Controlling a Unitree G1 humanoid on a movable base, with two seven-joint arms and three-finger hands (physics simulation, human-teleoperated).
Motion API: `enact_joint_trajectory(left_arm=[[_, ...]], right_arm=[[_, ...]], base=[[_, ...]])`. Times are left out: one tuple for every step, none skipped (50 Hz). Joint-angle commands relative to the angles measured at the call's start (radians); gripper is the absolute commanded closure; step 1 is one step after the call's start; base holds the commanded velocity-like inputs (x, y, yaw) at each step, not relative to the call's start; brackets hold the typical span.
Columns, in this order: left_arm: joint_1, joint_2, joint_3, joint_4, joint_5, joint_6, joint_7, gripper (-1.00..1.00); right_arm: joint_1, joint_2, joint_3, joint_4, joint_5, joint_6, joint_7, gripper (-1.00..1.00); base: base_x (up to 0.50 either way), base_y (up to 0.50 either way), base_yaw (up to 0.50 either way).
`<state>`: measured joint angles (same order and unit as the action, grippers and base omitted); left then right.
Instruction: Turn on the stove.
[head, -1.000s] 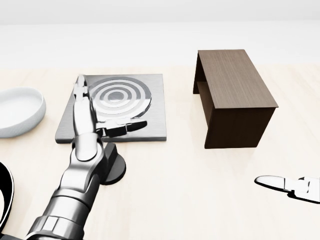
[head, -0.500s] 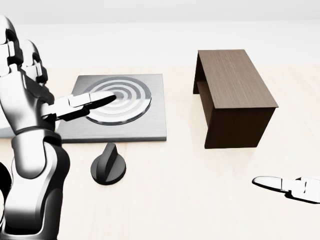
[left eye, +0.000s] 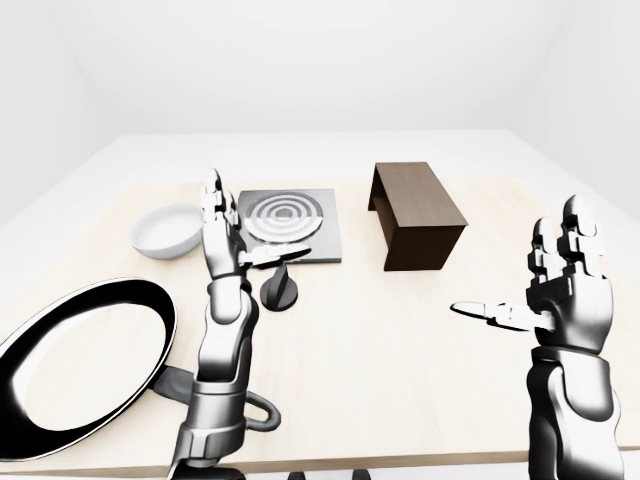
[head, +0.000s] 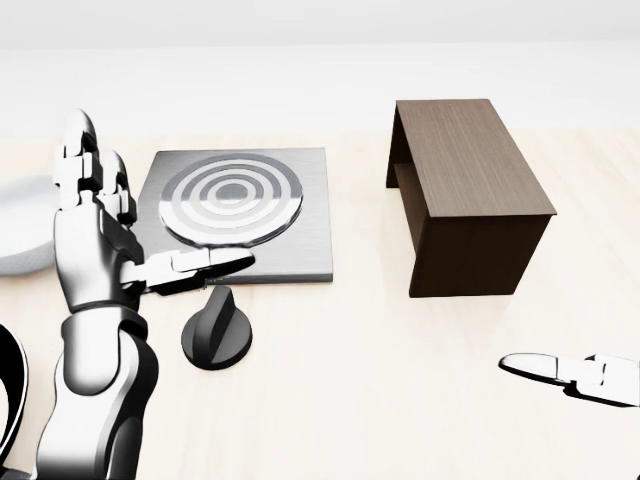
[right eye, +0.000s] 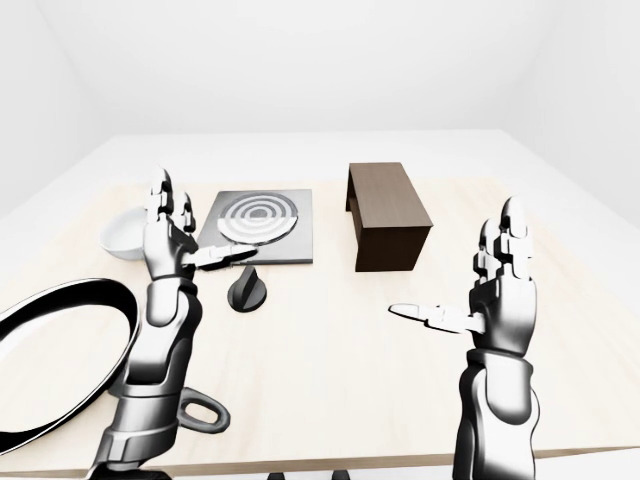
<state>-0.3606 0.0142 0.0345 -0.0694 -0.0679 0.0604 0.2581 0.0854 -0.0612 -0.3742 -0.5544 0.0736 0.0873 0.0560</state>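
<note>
Our left hand (head: 95, 235) stands upright above the table (head: 400, 400), fingers (head: 80, 165) spread and pointing up, thumb stretched toward the right of the head view; it holds nothing and touches nothing. Our right hand (right eye: 500, 290) is raised at the right of the right-eye view, likewise spread wide and empty, its thumb pointing left. We count one stove (head: 300, 255), a flat grey plate with a ringed burner, lying just beyond the left hand's thumb. One black knob (head: 217, 330) sits on the table just below the stove's lower edge, under that thumb and apart from it. One dark wooden box (head: 470, 190) stands to the stove's right. One white bowl (left eye: 168, 230) rests to the stove's left. One black frying pan (left eye: 80, 365) lies at the lower left of the left-eye view.
</note>
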Motion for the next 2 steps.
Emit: enact_joint_trajectory(left_arm=[[0.063, -0.024, -0.019, 0.185, 0.029, -0.085, -0.05, -1.0], [0.066, -0.024, -0.019, 0.192, 0.028, -0.09, -0.053, -1.0]], right_arm=[[-0.001, 0.001, 0.007, 0.003, -0.004, 0.0, 0.001, -1.0], [-0.001, 0.001, 0.007, 0.005, -0.004, 0.0, 0.001, -1.0]], base=[[0.0, 0.0, 0.0], [0.0, 0.0, 0.0]])
